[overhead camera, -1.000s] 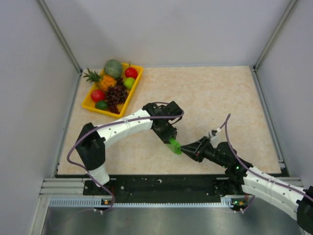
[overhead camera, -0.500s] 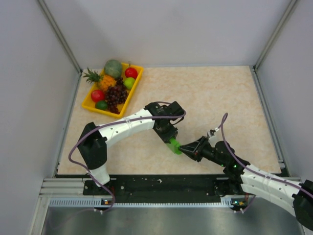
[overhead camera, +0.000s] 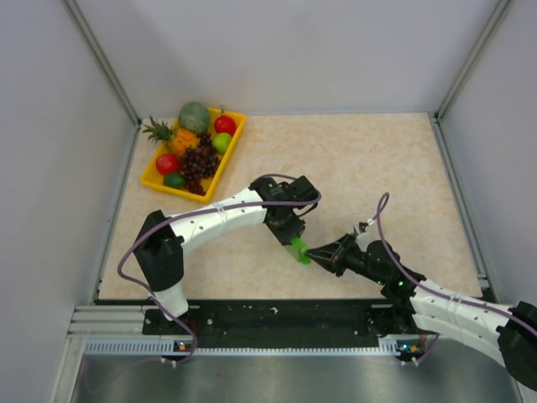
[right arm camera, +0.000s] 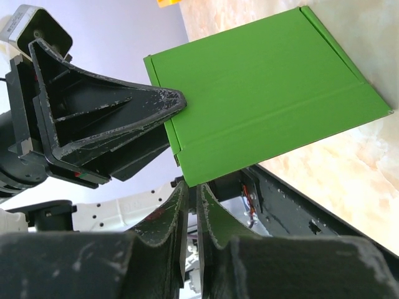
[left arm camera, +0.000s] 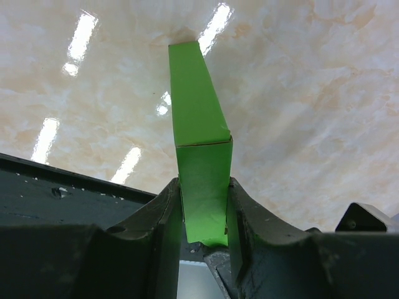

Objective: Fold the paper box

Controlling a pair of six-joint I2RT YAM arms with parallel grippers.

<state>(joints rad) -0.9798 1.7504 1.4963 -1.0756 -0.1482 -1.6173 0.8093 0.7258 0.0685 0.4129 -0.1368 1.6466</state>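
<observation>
Looking out from the left gripper (left arm camera: 204, 187) first, I see its fingers (left arm camera: 165, 212) clamped on the near end of the paper box (left arm camera: 196, 124), one pad against each side, so the bright green card stands pinched between them and runs away from the wrist above the table (left arm camera: 312, 93). A crease crosses the card just beyond the fingertips, and the far part leans a little to one side; I cannot tell whether its far end touches the surface. From the right wrist camera, the right gripper (right arm camera: 191, 187) has its fingers drawn almost together, with only a thin slit between them, and the lower corner of the broad green panel sits right at their tips. I cannot tell whether that corner is actually pinched or merely just beside them. In that same view the left gripper's black finger lies against the panel's other edge, and two straight fold lines run across the green face. From overhead, both grippers meet nose to nose near the front middle of the table, the left arm reaching in from the left and the right arm from the right, with the paper box a small green piece between them. A yellow fruit tray (overhead camera: 231, 151) sits well apart at the far left corner.
</observation>
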